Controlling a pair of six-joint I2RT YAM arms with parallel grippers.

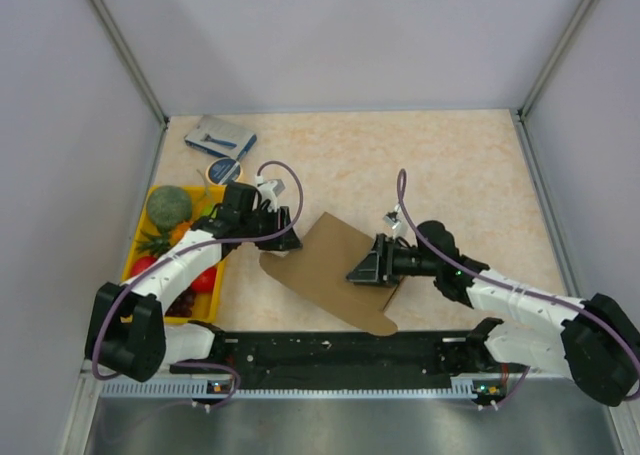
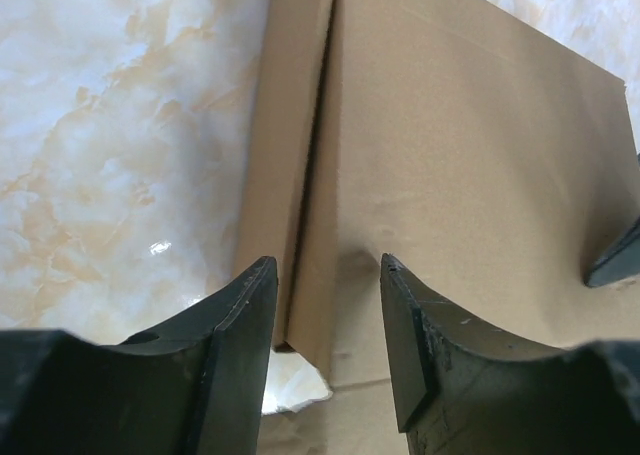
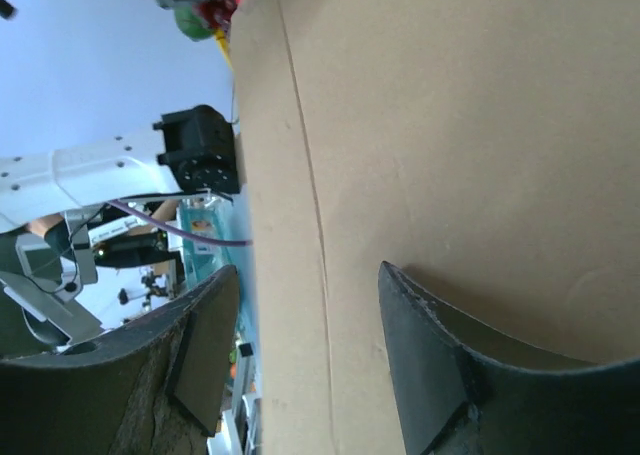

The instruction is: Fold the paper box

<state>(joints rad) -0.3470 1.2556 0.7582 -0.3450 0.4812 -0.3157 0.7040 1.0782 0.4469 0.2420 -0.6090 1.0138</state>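
Observation:
The paper box (image 1: 330,267) is a brown cardboard sheet, partly folded, lying at the table's middle between my two arms. My left gripper (image 1: 289,237) is at its left edge. In the left wrist view this gripper (image 2: 326,265) is open, its fingers either side of a raised flap (image 2: 318,225) without pressing it. My right gripper (image 1: 363,268) is at the sheet's right side. In the right wrist view it (image 3: 308,270) is open, with a lifted cardboard panel (image 3: 450,125) and its edge between the fingers.
A yellow tray (image 1: 158,189) with a green fruit (image 1: 169,205) and red fruit (image 1: 205,278) stands at the left. A blue-grey packet (image 1: 220,133) and a round tin (image 1: 223,170) lie behind it. A black rail (image 1: 340,350) runs along the near edge.

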